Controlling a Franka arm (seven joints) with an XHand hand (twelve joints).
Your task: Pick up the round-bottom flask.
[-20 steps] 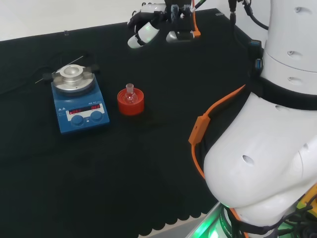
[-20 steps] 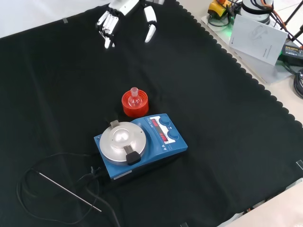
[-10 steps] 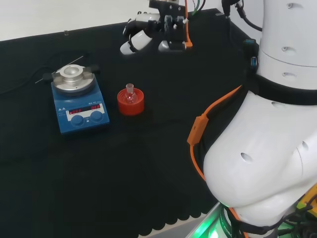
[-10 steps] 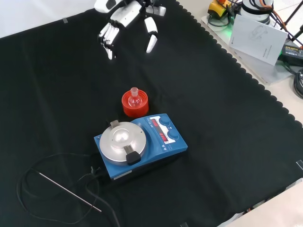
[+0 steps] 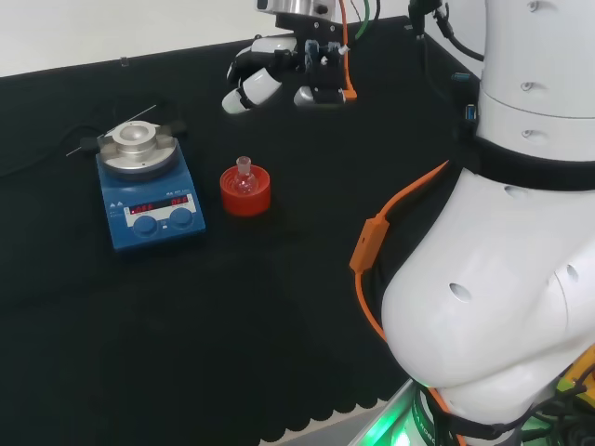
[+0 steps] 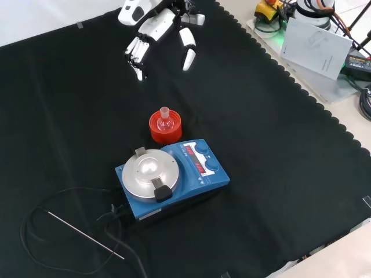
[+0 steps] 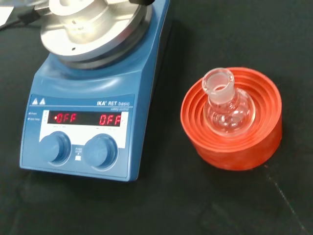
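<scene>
The hand (image 6: pixel 156 26), with fingers spread apart and nothing held, was seen lowered and carried inward from the cloth's (image 6: pixel 278 145) far edge over the last second. The round-bottom flask (image 6: pixel 165 120) was left upright in its red ribbed stand (image 6: pixel 164 132) near the cloth's middle, just beside the blue stirrer plate (image 6: pixel 171 179). The approach was judged under way, with the hand well apart from the flask.

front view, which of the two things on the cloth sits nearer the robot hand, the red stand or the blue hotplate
The red stand with the flask in it; it lies between the robot hand and the blue hotplate.
</scene>
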